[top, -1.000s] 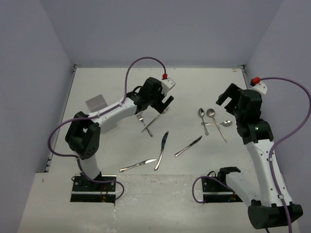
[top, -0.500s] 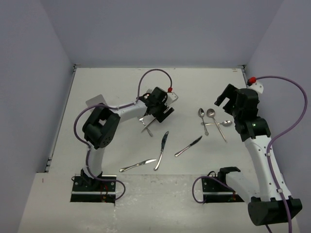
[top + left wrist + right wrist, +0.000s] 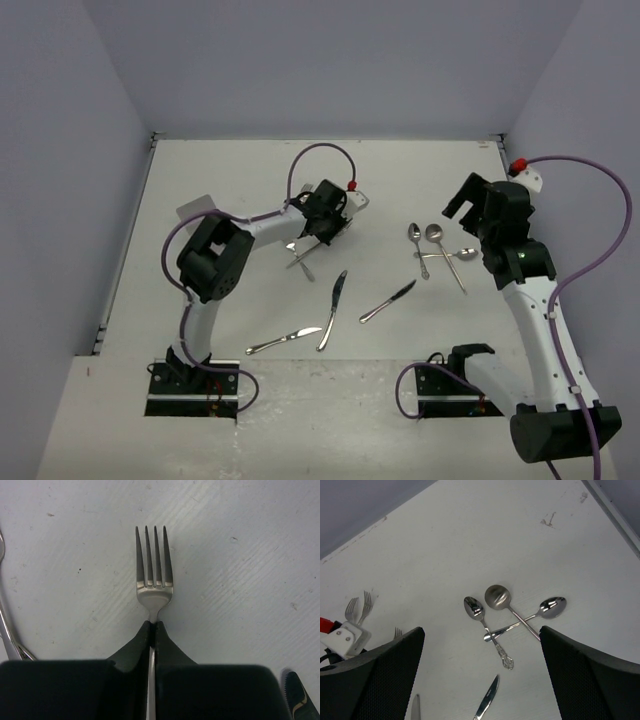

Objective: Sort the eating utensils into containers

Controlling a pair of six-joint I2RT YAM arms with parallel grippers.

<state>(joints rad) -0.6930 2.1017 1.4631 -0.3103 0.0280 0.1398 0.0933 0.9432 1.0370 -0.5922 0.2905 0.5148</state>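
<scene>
While clamped tight on the thin neck of a fork (image 3: 154,582), holds it with the four tines pointing straight away from the left gripper (image 3: 152,626), over the white table (image 3: 240,540). Cannot tell whether the tines touch the surface or stay just above it. Leaves no gap between the two black fingers (image 3: 132,647) except for the metal stem. Shows also, at the left edge of the left wrist view, the curved handle of another utensil (image 3: 6,625), and at the bottom right corner a knife tip (image 3: 296,700).

Seen from above, places this gripper left of the table's middle, over the other forks (image 3: 300,258), which lie crossed. Cannot count them surely.

Nearer to the arm bases, finds three knives on the table. Finds a first knife (image 3: 335,296) lying almost toward the far wall and a second knife (image 3: 389,299) slanted to the right of it. Finds a third knife (image 3: 285,340) close to the front edge, with its tip just beside the near end of the first.

To the right, finds three spoons (image 3: 497,597) in a small group, with handles crossing each other. Finds the right gripper (image 3: 462,198) above them and a little to the right, spread wide and free of any utensil.

At the far left, partly hidden behind the left arm, finds the light grey cutlery holder (image 3: 200,211), well apart from the knives and spoons. Cannot see its compartments.
</scene>
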